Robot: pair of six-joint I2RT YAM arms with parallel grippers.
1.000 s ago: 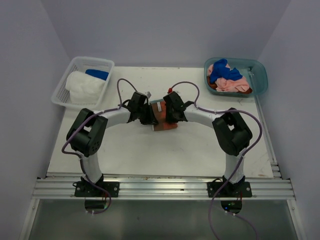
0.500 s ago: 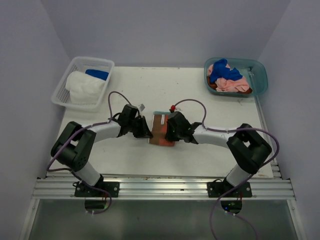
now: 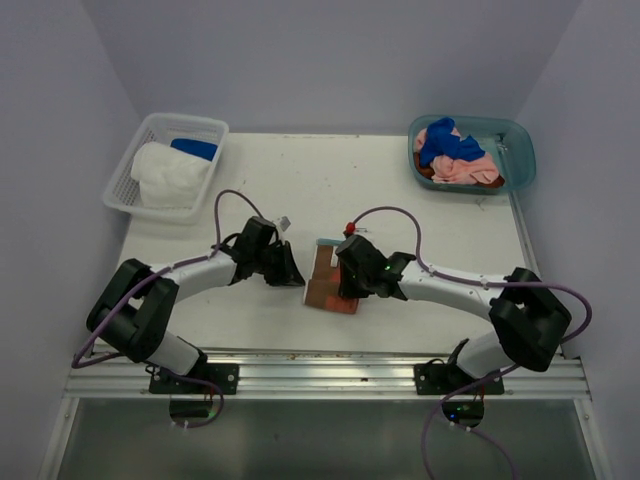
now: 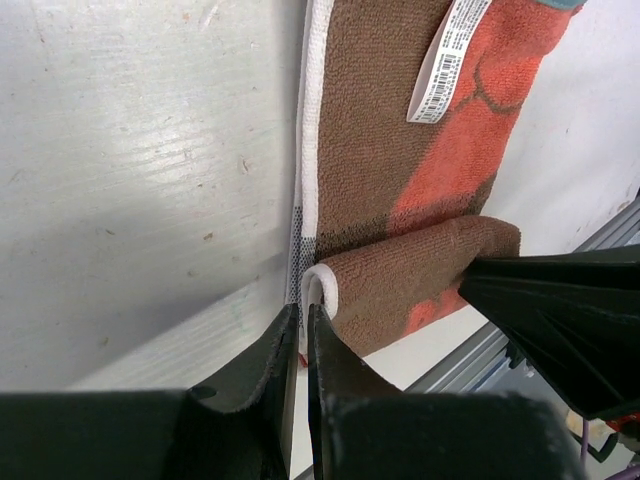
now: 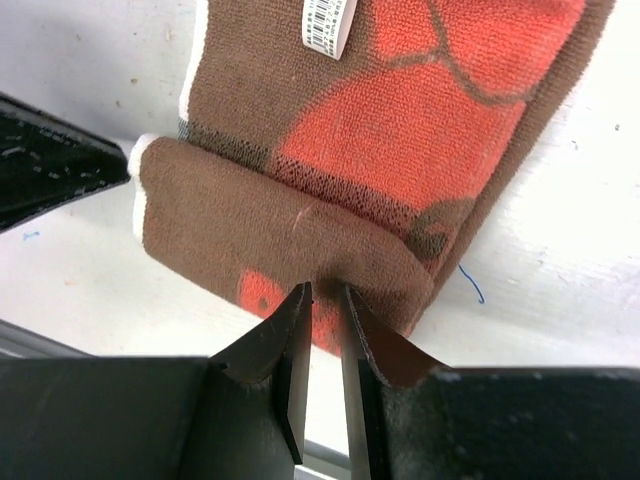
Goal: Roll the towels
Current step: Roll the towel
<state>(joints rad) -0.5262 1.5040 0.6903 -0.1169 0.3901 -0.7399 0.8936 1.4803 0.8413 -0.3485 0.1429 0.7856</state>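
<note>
Our left pincer (image 4: 303,316) has its two black fingers almost together, nipping the white hemmed edge of the brown towel (image 4: 372,140) right where the cloth curls over into a fold. Our right pincer (image 5: 322,296) is slightly open over the same fold on the opposite side, and brown and orange-red pile shows between its blunt, tapered fingers.

The fold is a soft, rounded tube lying across the towel's near end. Beyond it, the cloth lies flat. We see looped, nubbly terry in chocolate brown with large curved orange-red patches, and a narrow white woven hem down one long side. A smooth white barcode label (image 4: 447,58) lies on the flat part. The table (image 4: 140,150) underneath is white, scuffed and flecked.

From above, the towel sits mid-table near the front edge, between the two wrists. At the far left corner a white mesh basket (image 3: 186,118) holds a fluffy white towel (image 3: 168,175) and a blue cloth (image 3: 193,149). At the far right corner a round-cornered teal plastic tub (image 3: 522,160) holds a crumpled royal blue towel (image 3: 448,145) and a pink towel (image 3: 465,170).
</note>
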